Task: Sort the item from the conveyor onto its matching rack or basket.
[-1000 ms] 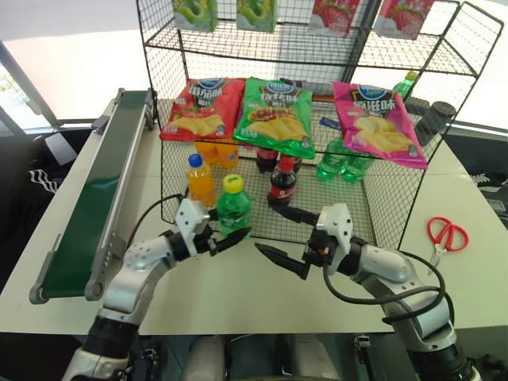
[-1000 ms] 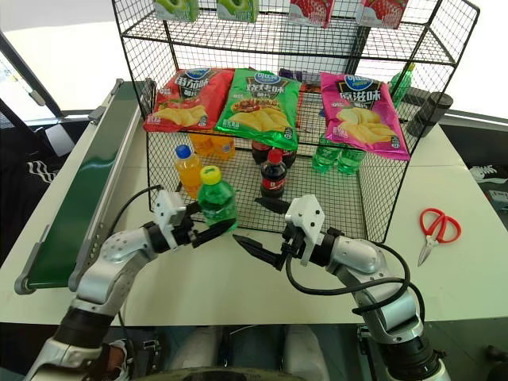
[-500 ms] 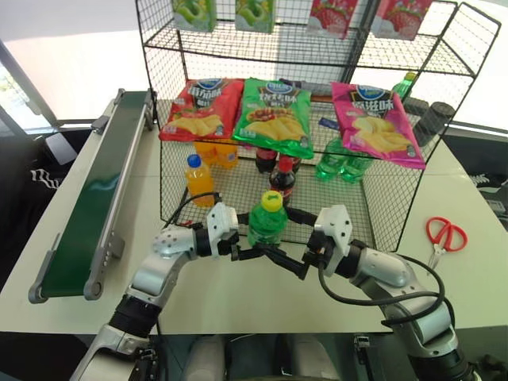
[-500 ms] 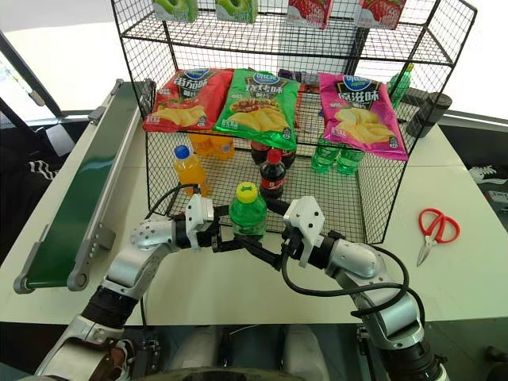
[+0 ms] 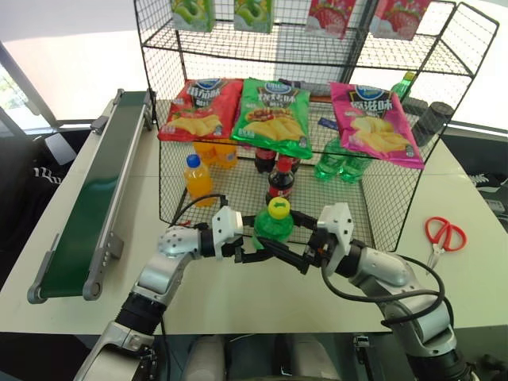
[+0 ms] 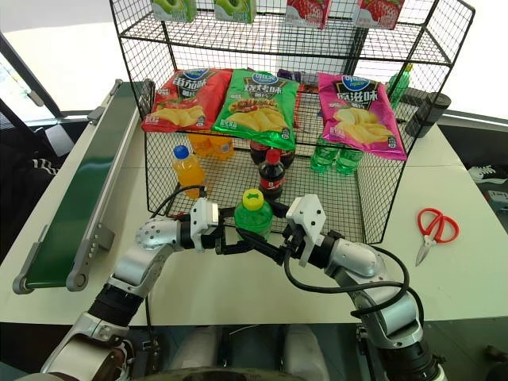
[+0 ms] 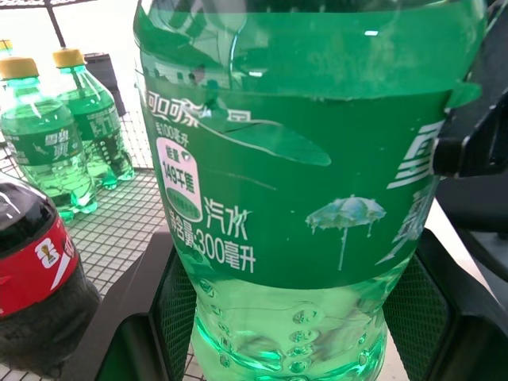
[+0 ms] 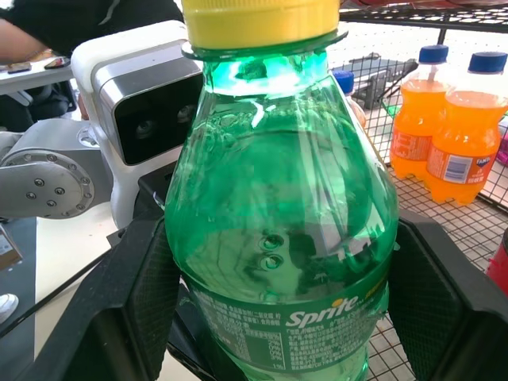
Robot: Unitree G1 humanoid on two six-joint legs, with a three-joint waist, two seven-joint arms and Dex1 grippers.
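Note:
The item, a green soda bottle (image 5: 274, 226) with a yellow cap, stands upright in the air just in front of the rack's wire basket (image 5: 381, 198). My left gripper (image 5: 258, 248) reaches in from the left and is shut on the bottle's lower body; its fingers (image 7: 171, 305) flank the label. From the right, my right gripper (image 5: 287, 251) is closing on the same bottle (image 8: 278, 238), with a finger (image 8: 151, 294) at each side. The conveyor (image 5: 95, 190) lies along the table's left side with its belt bare.
Inside the basket stand orange bottles (image 5: 197, 178), a cola bottle (image 5: 279, 178) and green bottles (image 5: 337, 163). Chip bags (image 5: 278, 115) lie on the sloped shelf above. Red scissors (image 5: 440, 234) rest on the table to the right.
My left gripper carried the bottle rightward to the right gripper, which stayed in place. The right gripper's open fingers are closing onto the bottle.

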